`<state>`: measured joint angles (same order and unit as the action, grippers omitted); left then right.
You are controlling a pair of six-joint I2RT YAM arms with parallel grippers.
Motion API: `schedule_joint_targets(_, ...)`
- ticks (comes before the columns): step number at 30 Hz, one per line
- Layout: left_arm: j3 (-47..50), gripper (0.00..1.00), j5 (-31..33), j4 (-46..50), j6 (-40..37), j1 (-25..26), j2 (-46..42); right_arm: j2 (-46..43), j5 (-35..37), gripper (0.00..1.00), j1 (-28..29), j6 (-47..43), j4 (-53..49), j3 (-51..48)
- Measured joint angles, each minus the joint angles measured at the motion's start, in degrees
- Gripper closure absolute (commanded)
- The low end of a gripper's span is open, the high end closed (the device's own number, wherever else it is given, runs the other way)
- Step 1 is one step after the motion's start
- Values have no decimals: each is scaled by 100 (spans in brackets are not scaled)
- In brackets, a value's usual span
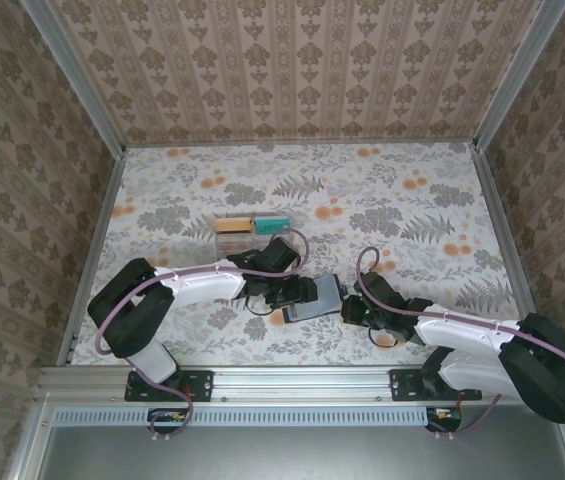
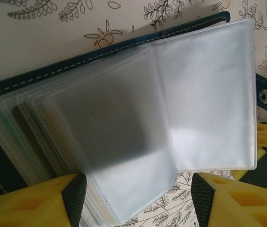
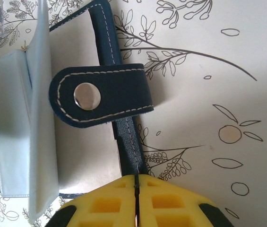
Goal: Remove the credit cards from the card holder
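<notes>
I note the table [image 1: 412,200], under a floral cloth, as the bearing surface. The card holder [image 1: 314,300] lies open on it near the front edge, between the two arms. The left gripper [image 1: 300,292] is on the holder's left side and the right gripper [image 1: 350,308] on its right. From the left wrist, I see the left gripper [image 2: 138,197] with its fingers standing apart. The lower edge of the clear plastic sleeves [image 2: 124,127] lies in the gap between them, and I cannot confirm contact with either fingertip. Faint tints show through the stacked sleeves, but I cannot tell what they hold. From the right wrist, the right gripper [image 3: 135,191] is closed, its fingers pressed together on the holder's dark blue stitched cover edge [image 3: 129,142]. The orange credit card [image 1: 230,226] and the teal credit card [image 1: 273,222] are side by side in a clear plastic box farther back on the table. They are beyond the left arm's wrist and clear of both grippers. The closing strap [image 3: 109,97] lies folded across the cover, its metal stud [image 3: 87,96] facing up.
</notes>
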<state>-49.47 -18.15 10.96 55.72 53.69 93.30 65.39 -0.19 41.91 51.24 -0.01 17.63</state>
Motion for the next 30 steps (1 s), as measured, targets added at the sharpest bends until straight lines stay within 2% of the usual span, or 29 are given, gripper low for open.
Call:
schedule_joint_targets(10, -59, 34, -98, -205, -17, 20, 79, 0, 24, 90, 26, 2, 9, 0)
schedule_joint_targets(13, -83, 27, -181, -295, -46, 72, 83, 28, 24, 90, 37, 2, 59, 0)
schedule_joint_targets(17, -157, 25, -245, -341, -101, 129, 85, 35, 24, 90, 44, 2, 70, 0)
schedule_joint_targets(24, -468, 29, -315, -374, -245, 164, 208, 35, 26, 90, 52, 17, 70, 0)
schedule_joint_targets(30, -1014, 32, -415, -372, -376, 184, 662, -46, 46, 89, 55, 15, -17, -2)
